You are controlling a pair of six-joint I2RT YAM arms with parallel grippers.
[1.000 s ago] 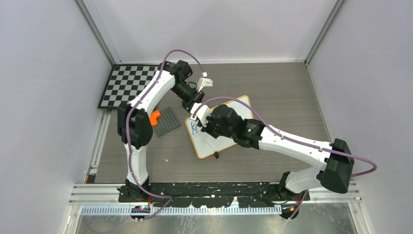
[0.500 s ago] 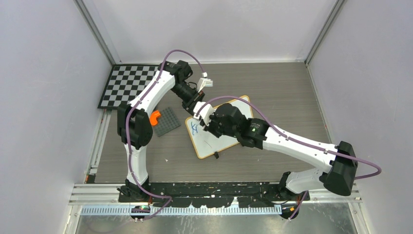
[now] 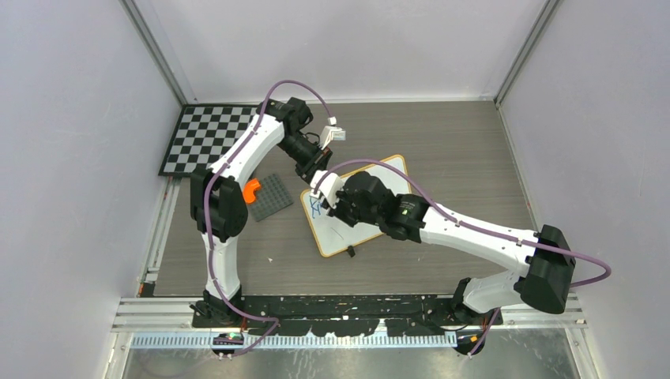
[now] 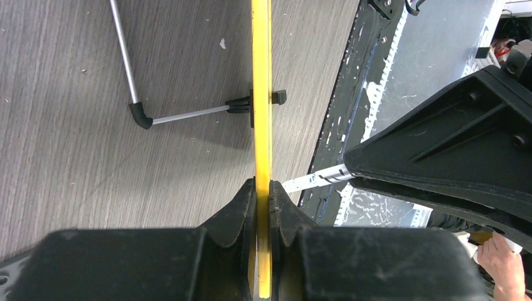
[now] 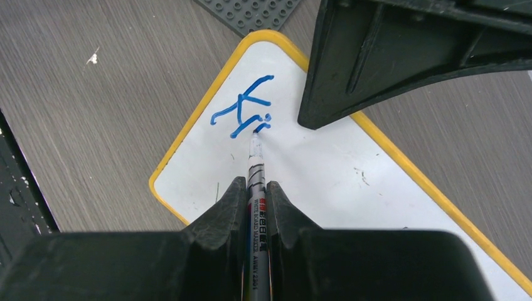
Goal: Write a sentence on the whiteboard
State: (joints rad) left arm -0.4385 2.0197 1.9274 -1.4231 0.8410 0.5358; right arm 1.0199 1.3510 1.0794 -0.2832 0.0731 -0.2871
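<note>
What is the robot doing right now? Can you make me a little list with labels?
left gripper: shut on the whiteboard frame edge
right gripper: shut on the marker
marker tip: at the blue writing
blue writing: only a couple of letters, near one corner
beside the board: grey studded plate with an orange piece
far left corner: checkerboard

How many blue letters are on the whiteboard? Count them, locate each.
2. A K near a corner of the whiteboard; a smaller i beside it, at the marker tip. The left arm overhead may hide more.
</note>
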